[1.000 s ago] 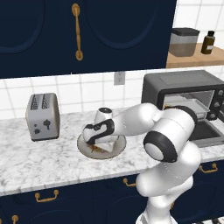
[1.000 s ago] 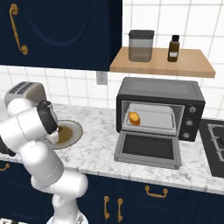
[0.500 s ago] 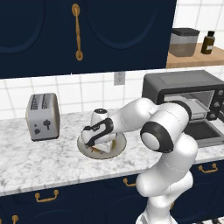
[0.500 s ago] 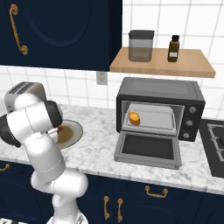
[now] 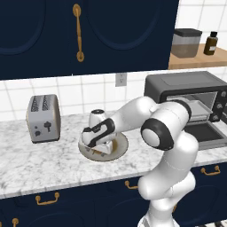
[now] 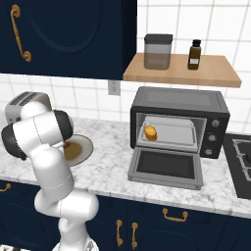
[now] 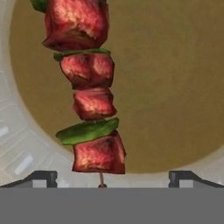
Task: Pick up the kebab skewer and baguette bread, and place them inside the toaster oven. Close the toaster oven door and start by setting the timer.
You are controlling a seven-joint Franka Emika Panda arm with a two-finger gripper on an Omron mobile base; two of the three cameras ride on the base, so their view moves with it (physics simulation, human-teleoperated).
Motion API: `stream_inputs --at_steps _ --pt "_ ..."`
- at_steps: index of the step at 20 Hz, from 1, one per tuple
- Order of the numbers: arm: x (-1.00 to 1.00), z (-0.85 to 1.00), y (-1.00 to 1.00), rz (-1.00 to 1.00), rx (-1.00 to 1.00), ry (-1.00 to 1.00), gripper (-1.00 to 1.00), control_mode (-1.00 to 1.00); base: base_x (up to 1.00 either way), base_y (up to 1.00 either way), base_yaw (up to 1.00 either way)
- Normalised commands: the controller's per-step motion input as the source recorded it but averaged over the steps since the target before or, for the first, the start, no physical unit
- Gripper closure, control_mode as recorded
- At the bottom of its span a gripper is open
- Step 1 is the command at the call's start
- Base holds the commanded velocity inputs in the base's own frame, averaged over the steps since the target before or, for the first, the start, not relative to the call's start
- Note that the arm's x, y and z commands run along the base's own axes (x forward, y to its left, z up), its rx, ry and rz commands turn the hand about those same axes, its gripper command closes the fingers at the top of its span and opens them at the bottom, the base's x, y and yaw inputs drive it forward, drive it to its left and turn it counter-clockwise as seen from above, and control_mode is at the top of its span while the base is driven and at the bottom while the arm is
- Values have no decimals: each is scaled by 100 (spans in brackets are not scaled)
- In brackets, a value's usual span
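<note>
Gripper (image 7: 107,177) spread wide right over the skewer (image 7: 89,92) on the plate (image 7: 13,131), lined up to grab; bread (image 6: 150,133) sits in the oven (image 6: 179,105).

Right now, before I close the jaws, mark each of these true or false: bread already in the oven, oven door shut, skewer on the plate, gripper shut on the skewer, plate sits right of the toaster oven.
1. The baguette bread lies inside the toaster oven. True.
2. The toaster oven door is shut. False: it hangs open, folded down.
3. The kebab skewer lies on the plate. True.
4. The gripper is shut on the skewer. False: its jaws stand wide open either side of the stick.
5. The plate sits right of the oven. False: it sits left, between it and the silver toaster.
</note>
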Motion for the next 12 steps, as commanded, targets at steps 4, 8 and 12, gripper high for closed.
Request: stream_inputs --at_steps 4,8,12 --pt "8 -41 0 0 0 0 100 -100 0 0 0" --pt "4 -52 0 0 0 0 100 -100 0 0 0" --pt "3 -52 0 0 -2 0 100 -100 0 0 0"
